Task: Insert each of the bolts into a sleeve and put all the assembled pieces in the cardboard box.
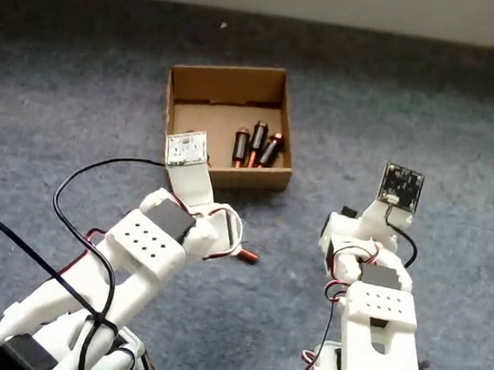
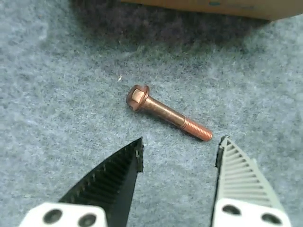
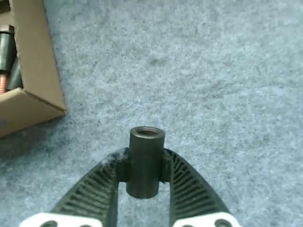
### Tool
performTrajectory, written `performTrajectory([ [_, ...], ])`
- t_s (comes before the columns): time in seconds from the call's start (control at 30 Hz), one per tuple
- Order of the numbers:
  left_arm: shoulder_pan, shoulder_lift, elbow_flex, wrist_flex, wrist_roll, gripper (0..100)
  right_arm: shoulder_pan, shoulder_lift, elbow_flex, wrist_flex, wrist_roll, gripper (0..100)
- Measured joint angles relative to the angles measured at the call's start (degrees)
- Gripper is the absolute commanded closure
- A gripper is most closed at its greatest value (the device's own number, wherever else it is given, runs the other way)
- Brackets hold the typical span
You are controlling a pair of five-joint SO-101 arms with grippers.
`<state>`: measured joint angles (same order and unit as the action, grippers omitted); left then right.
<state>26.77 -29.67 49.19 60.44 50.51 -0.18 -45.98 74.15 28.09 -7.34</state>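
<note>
A copper bolt (image 2: 166,112) lies flat on the grey carpet, its tip also showing beside the left arm (image 1: 248,255). My left gripper (image 2: 180,149) hovers open just above it, one finger on each side of the threaded end. My right gripper (image 3: 142,165) is shut on a dark sleeve (image 3: 145,160), held upright with its open bore facing up. The right arm (image 1: 369,275) stands right of the cardboard box (image 1: 222,176). Three assembled pieces (image 1: 257,146) lie inside the box at its right side.
The box's corner (image 3: 33,101) is close to the right gripper, with pieces inside it. Black and red cables (image 1: 94,223) loop over the left arm. Grey carpet surrounds the box, and a pale wall strip runs along the far edge.
</note>
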Motion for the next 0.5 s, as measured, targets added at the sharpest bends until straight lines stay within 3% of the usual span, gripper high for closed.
performTrajectory([
  [0.2,0.0,2.73,-7.21,5.45,0.0,73,0.0,0.0,0.0,0.0,0.0,99.4],
  [0.5,0.09,23.12,-22.68,15.38,0.0,73,0.0,0.0,0.0,0.0,0.0,99.4],
])
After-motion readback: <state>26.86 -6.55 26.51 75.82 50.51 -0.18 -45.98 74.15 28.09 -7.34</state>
